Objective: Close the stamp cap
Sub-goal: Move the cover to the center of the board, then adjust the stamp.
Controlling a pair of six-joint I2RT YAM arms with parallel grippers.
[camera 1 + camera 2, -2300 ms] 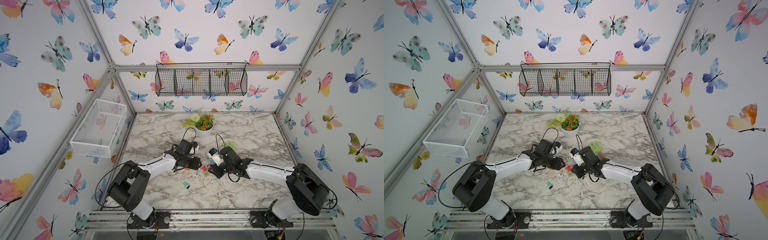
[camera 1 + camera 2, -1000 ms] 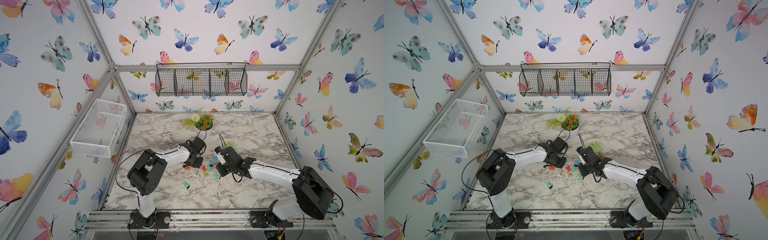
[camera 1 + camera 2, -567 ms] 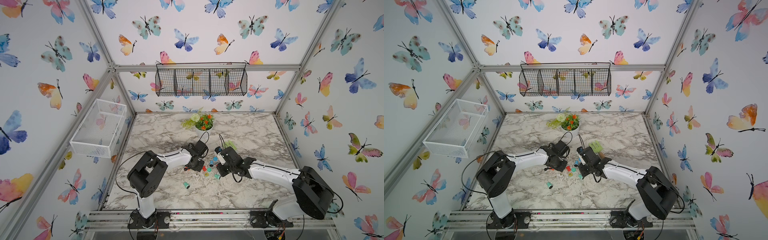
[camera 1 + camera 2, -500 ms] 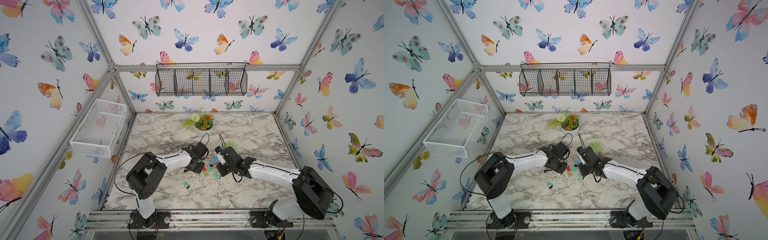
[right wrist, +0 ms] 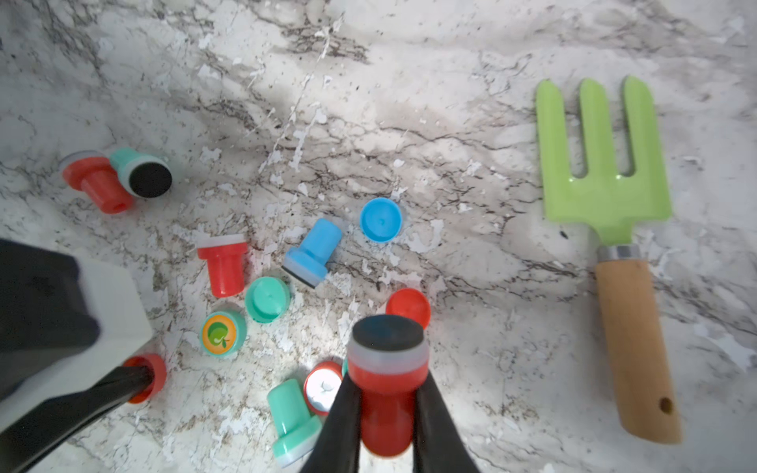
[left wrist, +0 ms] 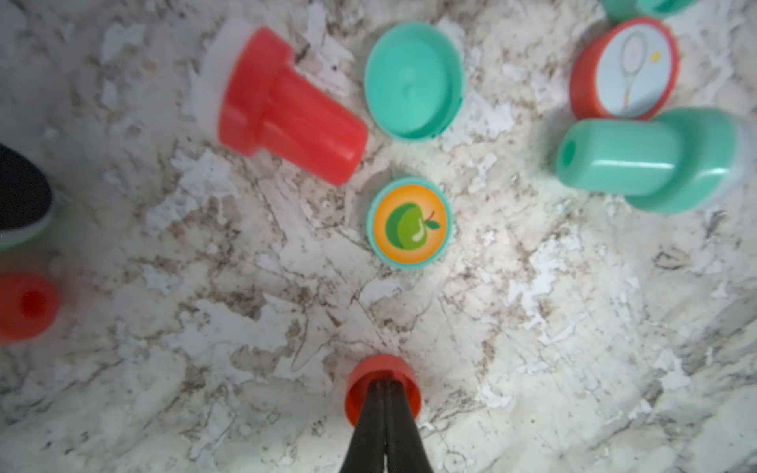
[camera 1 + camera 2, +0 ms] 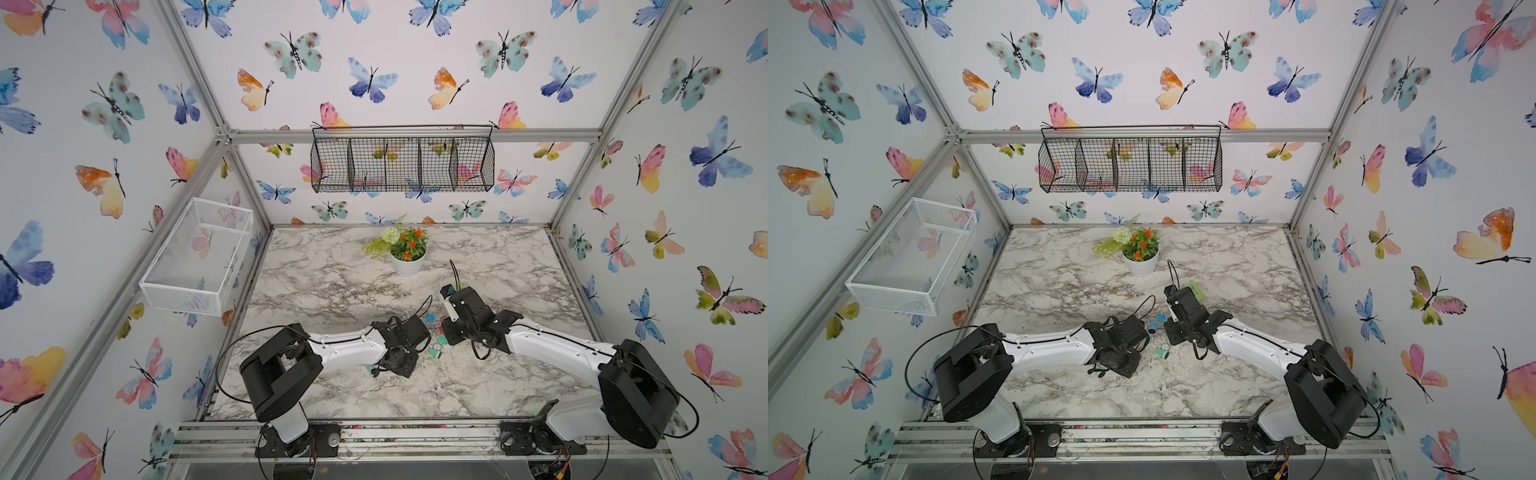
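My right gripper (image 5: pixel 387 389) is shut on the handle of a red stamp (image 5: pixel 387 360), whose black pad faces away from the wrist. Just past the pad, an open red cap (image 5: pixel 408 307) lies on the marble. My left gripper (image 6: pixel 383 385) is shut, finger against finger. Its tips sit at the middle of another red cap (image 6: pixel 383 391) on the table, also seen as the cap (image 5: pixel 147 376) in the right wrist view. In both top views the two wrists meet near the table's middle front, with the fingertips hidden beneath them.
Loose pieces lie between the arms: a red stamp (image 6: pixel 286 106), a teal stamp (image 6: pixel 647 159), an apple-sticker cap (image 6: pixel 411 223), a tennis-sticker cap (image 6: pixel 626 67), a blue stamp (image 5: pixel 313 254) and a blue cap (image 5: pixel 380 220). A green garden fork (image 5: pixel 606 204) lies beside them. A flower pot (image 7: pixel 407 259) stands behind.
My left gripper has travelled toward the table's front and has shut. The right arm with the red stamp has moved to the right.
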